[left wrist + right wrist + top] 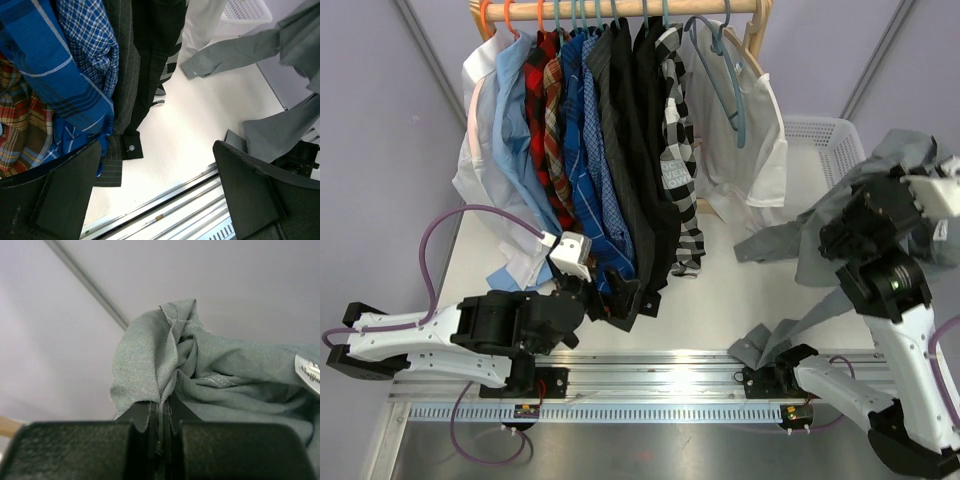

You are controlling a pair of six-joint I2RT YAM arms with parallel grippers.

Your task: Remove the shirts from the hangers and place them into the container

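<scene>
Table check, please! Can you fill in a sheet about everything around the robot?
Surface: white table, a grey sleeve trailing on it.
Job's things: shirts hang on the rail; grey shirt lifted near the basket; an empty hanger on the rail.
Clutter: nothing seen.
Grippers: left end effector open, beside the hanging hems; right end effector shut on the grey shirt.
Cables: purple cable loops from the left arm.
Surroundings: purple walls, wooden rail.

The shirts [610, 150] are hanging in a row on teal and orange hangers [730, 95] at the far edge of the table [740, 300]. One grey shirt [820, 230] is dangling bunched up by the right edge, its sleeves trailing down. The white container [825, 135] is sitting in the far right corner.
</scene>
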